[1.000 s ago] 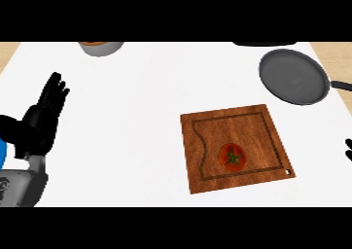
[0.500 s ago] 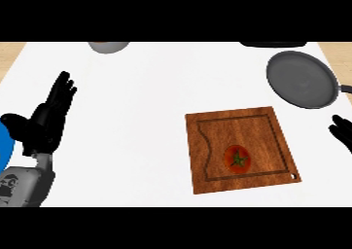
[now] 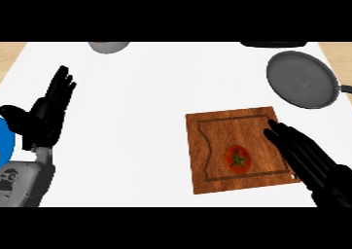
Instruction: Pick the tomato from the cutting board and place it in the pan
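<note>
Now | one tomato (image 3: 237,158) | one pan (image 3: 303,79) | right hand (image 3: 308,158), left hand (image 3: 46,113): fingers straight, empty

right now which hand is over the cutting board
The right hand: its straight fingers lie over the cutting board, just right of the tomato. The left hand rests open at the left.

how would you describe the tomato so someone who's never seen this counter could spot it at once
Find the brown wooden cutting board right of centre on the white counter. The round red tomato with a green star-shaped stem lies on its lower half, just left of the black right hand. It is the only red thing here.
</note>
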